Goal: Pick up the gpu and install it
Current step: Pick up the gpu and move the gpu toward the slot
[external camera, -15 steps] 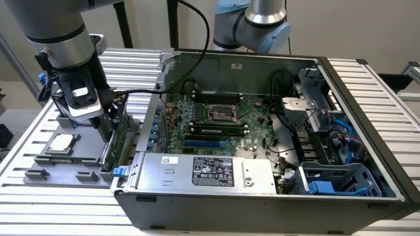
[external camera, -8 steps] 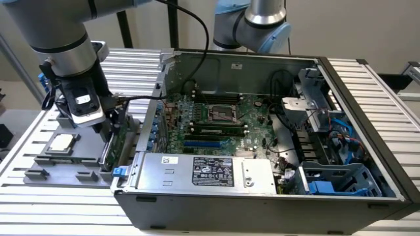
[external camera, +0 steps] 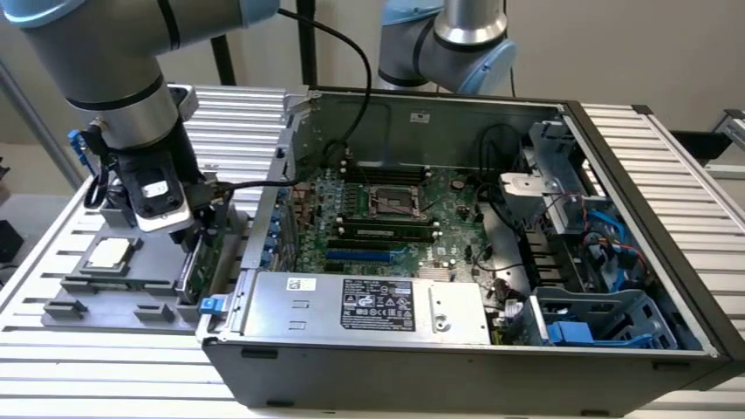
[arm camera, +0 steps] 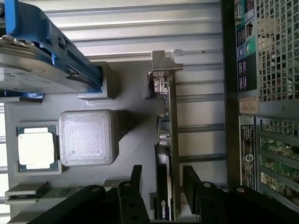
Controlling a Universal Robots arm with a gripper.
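The ribbed aluminium worktop (external camera: pixel 686 157) carries a big open dark-grey computer case (external camera: pixel 466 367) with its green motherboard (external camera: pixel 454 194) bare. Against the case's outer wall, on the exterior view's left, sits a grey plastic fixture tray (external camera: pixel 111 297). Over that tray the grey robot arm (external camera: pixel 117 87) lowers its black gripper (arm camera: pixel 163 175) around the gpu (arm camera: pixel 167 135), a thin card with a silver end bracket standing on edge; the jaws are open, one each side of the card with slim gaps, and the card's far end is hidden beneath them. Also on the tray are a silver hard drive with blue rails (arm camera: pixel 42 60), cut off at the frame's edge, and a small square silver CPU chip (arm camera: pixel 36 148).
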